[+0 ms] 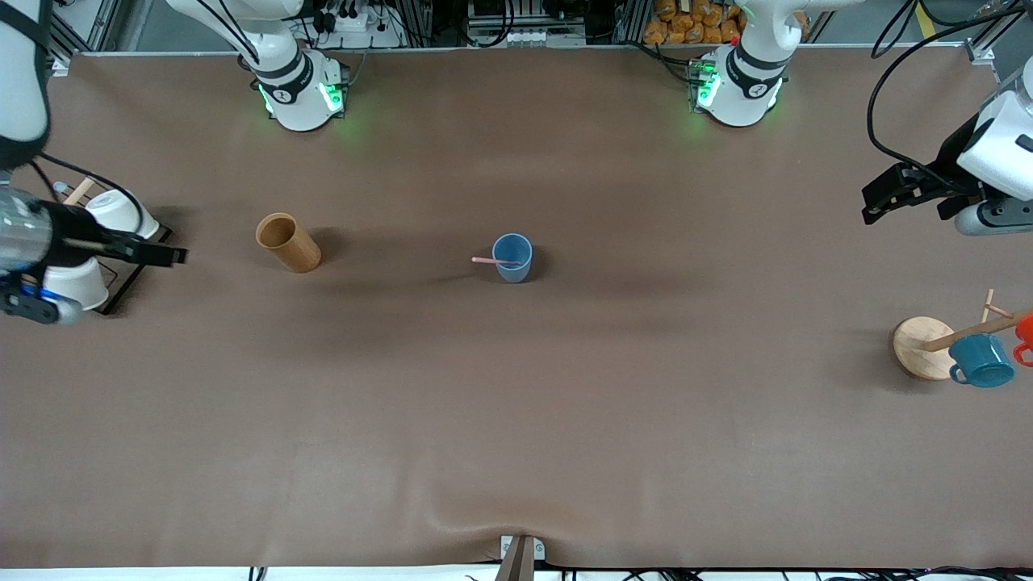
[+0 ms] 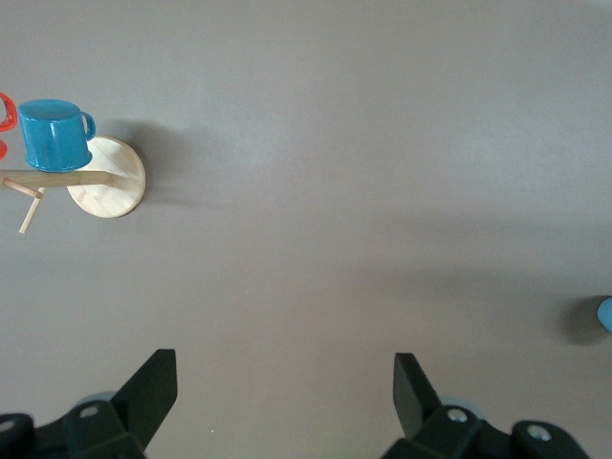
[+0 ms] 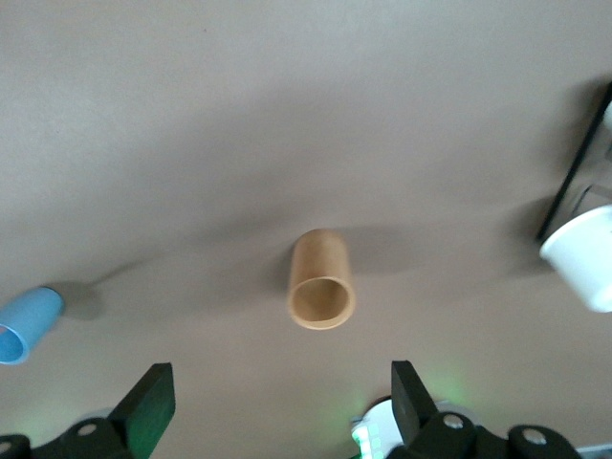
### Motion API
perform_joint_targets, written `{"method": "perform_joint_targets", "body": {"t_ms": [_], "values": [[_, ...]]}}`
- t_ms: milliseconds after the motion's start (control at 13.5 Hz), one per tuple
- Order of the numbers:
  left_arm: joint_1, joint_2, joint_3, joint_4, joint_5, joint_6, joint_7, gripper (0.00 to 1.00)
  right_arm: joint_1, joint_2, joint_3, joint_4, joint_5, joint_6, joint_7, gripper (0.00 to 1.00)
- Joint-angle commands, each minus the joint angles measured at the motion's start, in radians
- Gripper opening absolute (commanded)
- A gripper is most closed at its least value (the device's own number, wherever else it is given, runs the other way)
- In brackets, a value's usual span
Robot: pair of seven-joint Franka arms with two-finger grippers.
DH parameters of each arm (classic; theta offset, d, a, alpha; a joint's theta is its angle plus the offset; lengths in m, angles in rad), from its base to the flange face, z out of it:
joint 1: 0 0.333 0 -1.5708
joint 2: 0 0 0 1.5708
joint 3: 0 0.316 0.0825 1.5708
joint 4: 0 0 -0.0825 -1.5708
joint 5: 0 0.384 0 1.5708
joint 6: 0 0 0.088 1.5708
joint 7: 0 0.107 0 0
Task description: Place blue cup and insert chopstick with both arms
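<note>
The blue cup [image 1: 512, 257] stands upright near the middle of the table. The pale pink chopstick [image 1: 486, 261] rests in it, leaning out over the rim toward the right arm's end. My right gripper [image 1: 171, 256] is open and empty, up over the table beside the dish rack at the right arm's end. Its wrist view [image 3: 282, 397] shows the blue cup [image 3: 27, 323] at the edge. My left gripper [image 1: 873, 204] is open and empty, up over the left arm's end. Its wrist view [image 2: 285, 382] shows bare table between its fingers and a sliver of the blue cup [image 2: 606, 314].
A brown cylindrical holder [image 1: 288, 242] [image 3: 320, 280] stands between the blue cup and the right arm's end. A black rack with white bowls [image 1: 113, 211] [image 3: 583, 258] is at that end. A wooden mug rack [image 1: 922, 347] [image 2: 107, 177] holds a teal mug [image 1: 981, 360] [image 2: 54, 134] and an orange mug [image 1: 1025, 332] at the left arm's end.
</note>
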Motion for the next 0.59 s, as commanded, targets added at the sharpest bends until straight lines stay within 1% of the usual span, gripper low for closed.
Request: {"method": "perform_joint_targets", "body": {"t_ms": [0, 148, 296, 370, 444, 519], "values": [[0.001, -0.062, -0.003, -0.061, -0.018, -0.005, -0.001, 1.00, -0.035, -0.097, 0.014, -0.058, -0.038, 0.043, -0.119, 1.00], [0.008, -0.065, -0.001, -0.064, -0.018, -0.005, 0.000, 1.00, -0.029, -0.180, -0.002, -0.140, -0.038, 0.083, -0.150, 1.00], [0.010, -0.062, -0.001, -0.060, -0.018, -0.005, 0.000, 1.00, -0.024, -0.311, -0.002, -0.319, -0.038, 0.196, -0.150, 1.00], [0.008, -0.062, -0.001, -0.058, -0.018, 0.000, 0.000, 1.00, -0.017, -0.356, -0.002, -0.379, -0.038, 0.222, -0.144, 1.00], [0.010, -0.057, -0.001, -0.056, -0.019, 0.001, 0.002, 1.00, -0.012, -0.358, -0.002, -0.382, -0.038, 0.221, -0.140, 1.00], [0.010, -0.057, -0.001, -0.056, -0.019, 0.001, 0.002, 1.00, -0.014, -0.346, -0.002, -0.348, -0.049, 0.224, -0.149, 1.00]]}}
